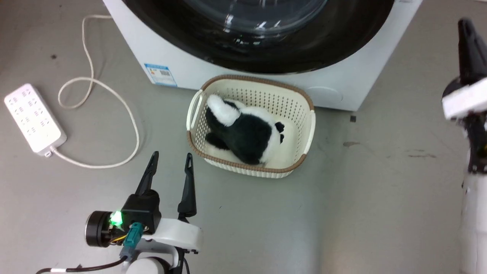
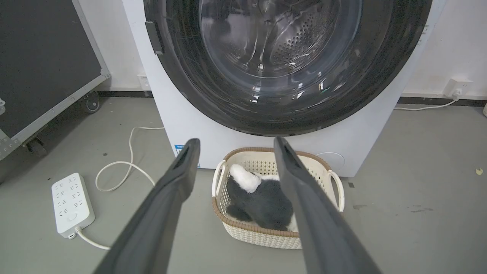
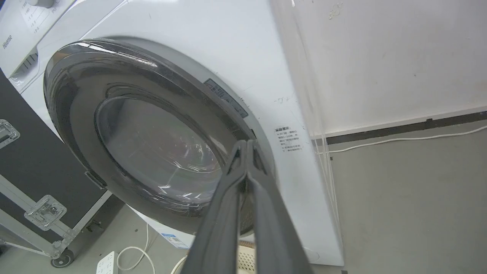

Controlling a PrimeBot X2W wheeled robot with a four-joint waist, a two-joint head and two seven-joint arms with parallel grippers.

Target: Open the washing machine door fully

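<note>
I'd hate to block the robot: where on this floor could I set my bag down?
The widest bare floor lies between the basket and the right gripper. There is more on the basket's near side. The left is crowded: power strip, looping cable, left gripper.

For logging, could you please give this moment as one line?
door: looks closed; left gripper: open; right gripper: shut by door rim

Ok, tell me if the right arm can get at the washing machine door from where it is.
Probably yes: the right gripper, fingers shut, points at the right rim of the washing machine door with nothing between them. The basket sits lower.
</note>
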